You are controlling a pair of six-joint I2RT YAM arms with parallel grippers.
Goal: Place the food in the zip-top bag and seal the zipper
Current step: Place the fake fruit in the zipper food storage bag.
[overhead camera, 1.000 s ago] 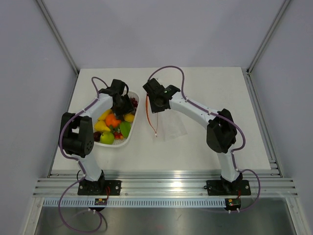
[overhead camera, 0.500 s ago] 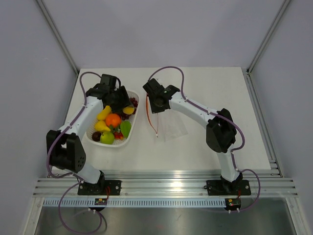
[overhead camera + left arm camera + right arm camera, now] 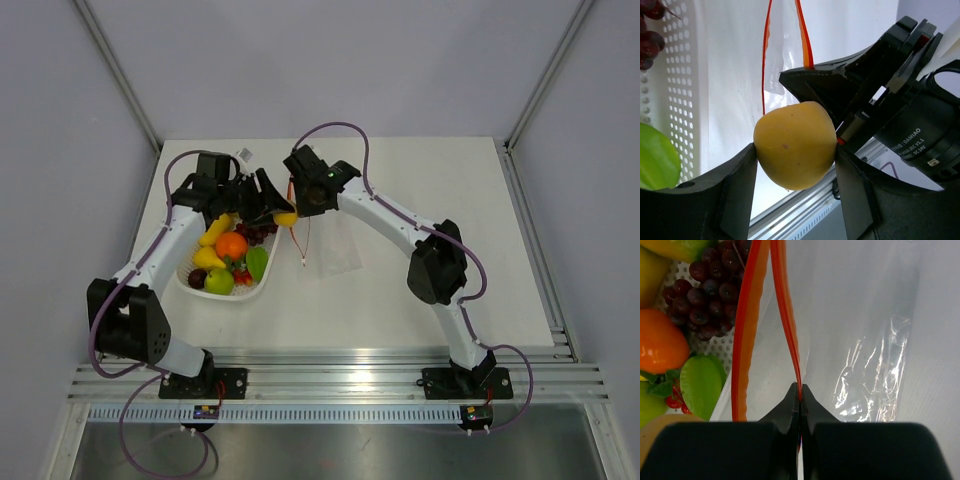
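My left gripper (image 3: 281, 213) is shut on a round yellow fruit (image 3: 795, 145) and holds it in the air just right of the white basket, at the bag's mouth. It is the small yellow spot (image 3: 286, 219) in the top view. The clear zip-top bag (image 3: 336, 246) lies right of the basket. My right gripper (image 3: 800, 390) is shut on one lip of the red-orange zipper (image 3: 788, 330) and holds it up. The other lip (image 3: 746, 330) hangs apart, so the mouth is open. In the left wrist view the zipper (image 3: 765, 60) runs just beyond the fruit.
The white perforated basket (image 3: 199, 287) at the left holds an orange (image 3: 231, 244), a green apple (image 3: 219, 281), dark grapes (image 3: 262, 232) and other fruit. The two grippers are very close together. Grey walls stand on the left, right and back.
My left gripper has come out of the basket with the yellow fruit and moved right to the bag's mouth. My right gripper has shifted left, still holding the zipper lip.
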